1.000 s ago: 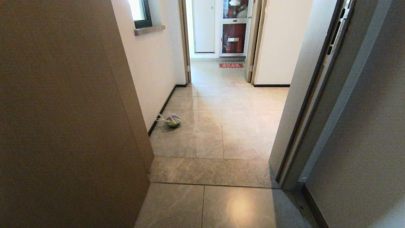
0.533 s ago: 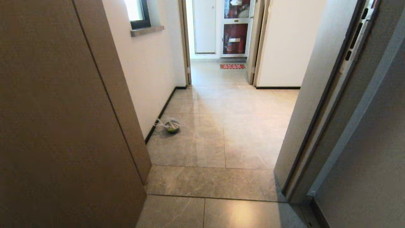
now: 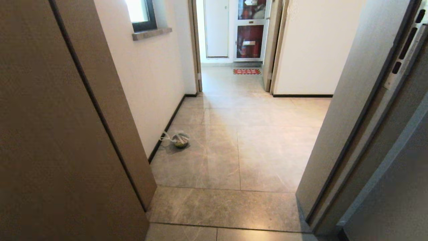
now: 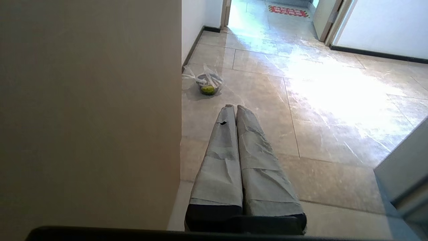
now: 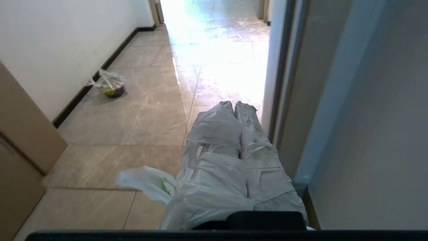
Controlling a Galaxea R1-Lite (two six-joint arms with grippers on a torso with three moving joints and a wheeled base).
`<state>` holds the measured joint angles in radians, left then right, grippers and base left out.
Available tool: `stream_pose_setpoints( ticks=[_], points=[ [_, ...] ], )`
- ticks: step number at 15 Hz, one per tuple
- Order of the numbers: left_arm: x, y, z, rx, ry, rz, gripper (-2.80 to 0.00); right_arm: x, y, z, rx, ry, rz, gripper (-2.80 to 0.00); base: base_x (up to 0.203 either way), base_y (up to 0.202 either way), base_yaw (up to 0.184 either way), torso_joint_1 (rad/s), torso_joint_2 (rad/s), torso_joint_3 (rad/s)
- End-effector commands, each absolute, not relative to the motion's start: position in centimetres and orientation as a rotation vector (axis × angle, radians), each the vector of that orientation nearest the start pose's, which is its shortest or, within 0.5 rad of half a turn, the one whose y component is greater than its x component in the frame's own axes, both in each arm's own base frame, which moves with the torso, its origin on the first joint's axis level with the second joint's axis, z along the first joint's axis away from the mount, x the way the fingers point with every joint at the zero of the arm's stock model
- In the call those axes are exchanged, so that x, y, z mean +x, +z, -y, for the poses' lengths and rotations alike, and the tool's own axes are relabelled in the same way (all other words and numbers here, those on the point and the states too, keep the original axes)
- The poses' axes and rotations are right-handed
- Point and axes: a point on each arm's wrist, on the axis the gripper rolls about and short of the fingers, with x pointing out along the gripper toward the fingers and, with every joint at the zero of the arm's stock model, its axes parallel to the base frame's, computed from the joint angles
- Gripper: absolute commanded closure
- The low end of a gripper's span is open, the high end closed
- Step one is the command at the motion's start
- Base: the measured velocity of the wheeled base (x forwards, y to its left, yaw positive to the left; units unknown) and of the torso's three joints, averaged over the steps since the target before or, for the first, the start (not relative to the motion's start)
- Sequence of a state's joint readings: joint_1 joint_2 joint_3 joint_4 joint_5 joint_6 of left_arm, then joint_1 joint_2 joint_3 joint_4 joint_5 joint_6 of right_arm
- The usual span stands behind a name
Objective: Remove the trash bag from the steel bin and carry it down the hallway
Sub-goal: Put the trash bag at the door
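Right hand (image 5: 234, 104) nearer hallway (image 3: 240, 147), bag (image 5: 200, 180) clamped.

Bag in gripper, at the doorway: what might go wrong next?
The thin white plastic trash bag drapes loosely over the shut right gripper; its free flap might snag or slip. That gripper sits close to the grey door frame and may scrape it. A small dark round container wrapped in clear plastic lies ahead by the left wall, a possible obstacle.

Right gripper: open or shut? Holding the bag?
Shut on the trash bag: right gripper fingers meet at the tips, white plastic with green print draped over one finger.
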<state>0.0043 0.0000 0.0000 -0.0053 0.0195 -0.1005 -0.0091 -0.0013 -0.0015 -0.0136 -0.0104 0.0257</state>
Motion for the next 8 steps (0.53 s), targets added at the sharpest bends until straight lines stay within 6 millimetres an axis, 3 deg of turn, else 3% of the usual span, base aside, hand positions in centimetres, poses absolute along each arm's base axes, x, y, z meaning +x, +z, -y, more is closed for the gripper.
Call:
stream_pose_setpoints(
  ticks=[1, 8],
  points=[
    [-2.27, 7.58, -0.03, -0.101, 0.025, 0.006, 0.0, -2.31, 7.71, 0.0, 0.026, -0.02, 0.018, 0.0, 0.198, 0.0, 0.003, 0.0, 0.0, 0.004],
    [-2.28, 7.6, -0.03, -0.101, 0.024, 0.007, 0.0, -2.32, 7.72, 0.0, 0.026, -0.02, 0.019, 0.0, 0.192, 0.0, 0.001, 0.002, 0.0, 0.003]
  ],
)
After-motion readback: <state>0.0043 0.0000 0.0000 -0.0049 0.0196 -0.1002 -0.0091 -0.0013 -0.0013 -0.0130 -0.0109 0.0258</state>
